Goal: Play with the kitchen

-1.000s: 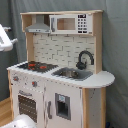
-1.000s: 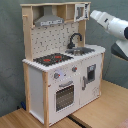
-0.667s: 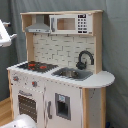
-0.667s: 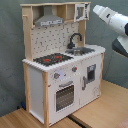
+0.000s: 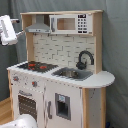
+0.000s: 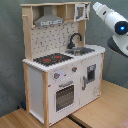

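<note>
Hovering arm (image 6: 112, 22) high beside kitchen (image 5: 60, 80) hood (image 5: 39, 25), clear of stovetop (image 6: 52, 59); gripper state: open.

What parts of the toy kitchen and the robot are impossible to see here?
- The robot arm: part of it is cut off by the frame edge in both exterior views.
- Inside the oven: dark behind the window in the second exterior view.
- Sink bottom: hidden by its rim in the first exterior view.
</note>
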